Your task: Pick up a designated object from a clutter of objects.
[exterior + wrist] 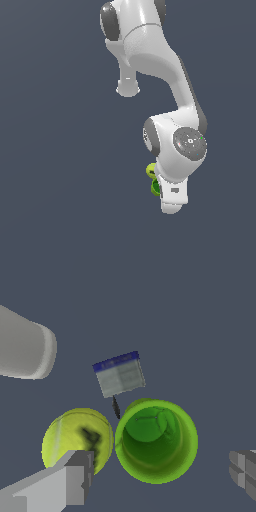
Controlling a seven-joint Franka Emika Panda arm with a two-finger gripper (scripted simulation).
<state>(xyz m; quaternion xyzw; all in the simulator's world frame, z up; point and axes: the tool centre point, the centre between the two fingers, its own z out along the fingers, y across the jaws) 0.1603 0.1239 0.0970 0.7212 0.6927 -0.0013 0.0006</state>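
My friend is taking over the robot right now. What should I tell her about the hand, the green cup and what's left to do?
Gripper: open, nothing held, one finger in front of the ball, the other at the picture's edge.
Lime-green cup: upright, mouth facing the wrist camera, between the fingers, not gripped.
Yellow-green ball right beside the cup; grey-and-blue item and grey-white bottle nearby.
In the exterior view the arm hides most of the clutter.
Done: gripper lined up over the cup.
Left: lower, close, lift.
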